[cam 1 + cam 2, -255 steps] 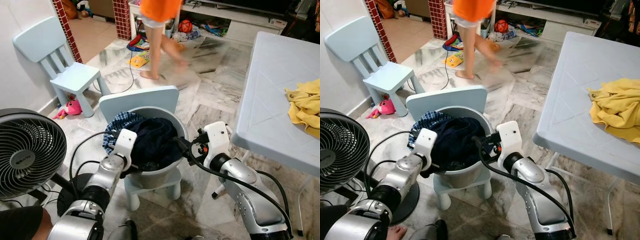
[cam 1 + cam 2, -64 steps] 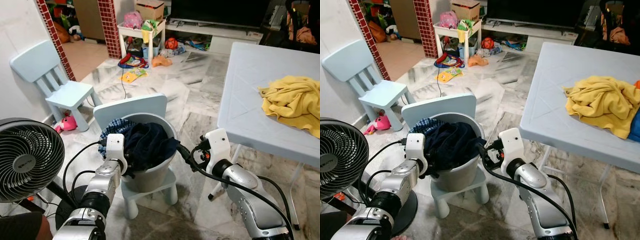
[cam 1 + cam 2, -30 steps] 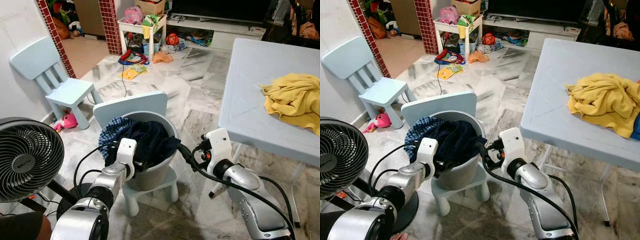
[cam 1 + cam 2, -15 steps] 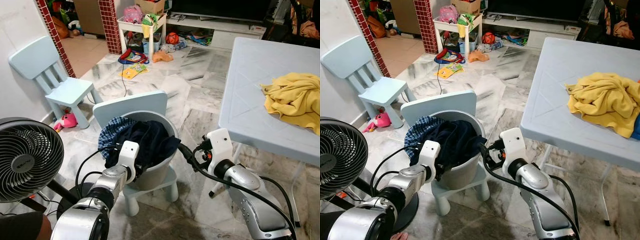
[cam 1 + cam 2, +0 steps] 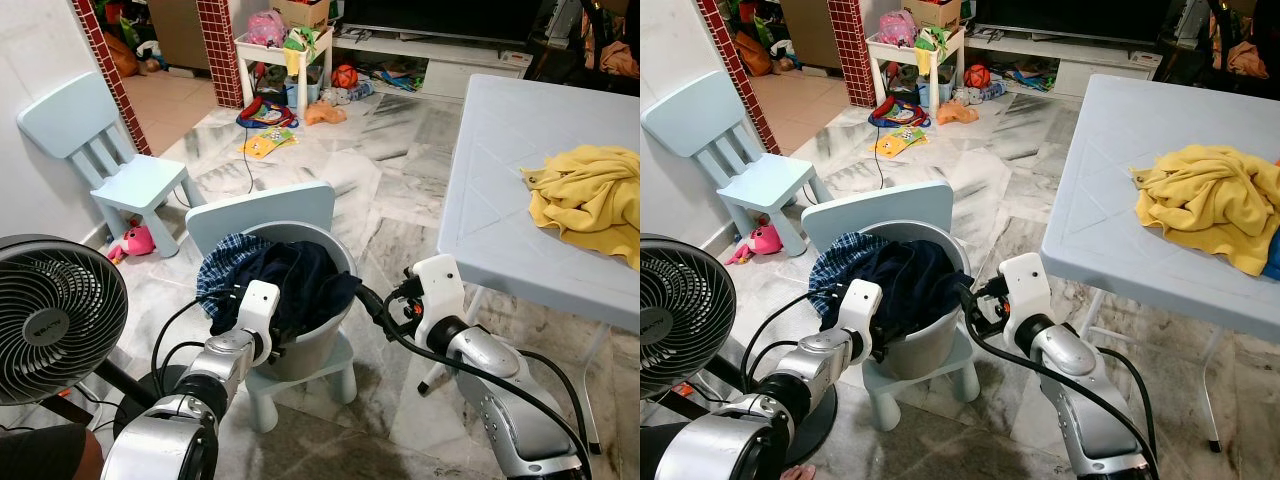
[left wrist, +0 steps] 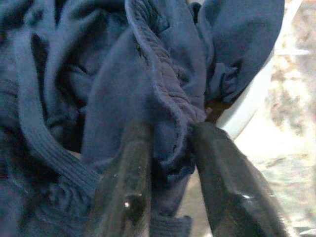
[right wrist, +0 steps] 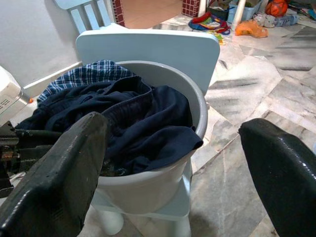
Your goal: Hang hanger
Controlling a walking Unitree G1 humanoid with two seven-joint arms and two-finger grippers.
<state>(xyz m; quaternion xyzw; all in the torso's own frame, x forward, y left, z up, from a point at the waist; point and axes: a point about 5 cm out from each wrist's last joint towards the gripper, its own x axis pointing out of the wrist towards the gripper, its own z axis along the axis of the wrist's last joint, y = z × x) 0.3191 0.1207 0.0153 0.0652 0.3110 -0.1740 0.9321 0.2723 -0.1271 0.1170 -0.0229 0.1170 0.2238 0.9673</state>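
Note:
A grey bucket (image 5: 312, 345) stands on the seat of a small pale blue chair (image 5: 262, 212). It is heaped with a navy garment (image 5: 300, 272) and a blue plaid cloth (image 5: 222, 266). My left gripper (image 6: 170, 136) is at the bucket's near left rim, shut on a ribbed fold of the navy garment (image 6: 148, 74). To the right of the bucket, beside its rim (image 7: 200, 106), my right gripper (image 7: 170, 126) hangs wide open and touches nothing. Its fingers (image 5: 368, 300) point toward the bucket.
A standing fan (image 5: 55, 310) is close on my left. A pale blue table (image 5: 500, 200) with a yellow cloth (image 5: 590, 195) stands on the right. A second small chair (image 5: 115, 150) and a pink toy (image 5: 135, 240) sit by the wall, with toys on the floor at the back.
The person who crossed the room has gone. My left gripper is still at the near rim, where it holds the navy fold. The right gripper has barely moved.

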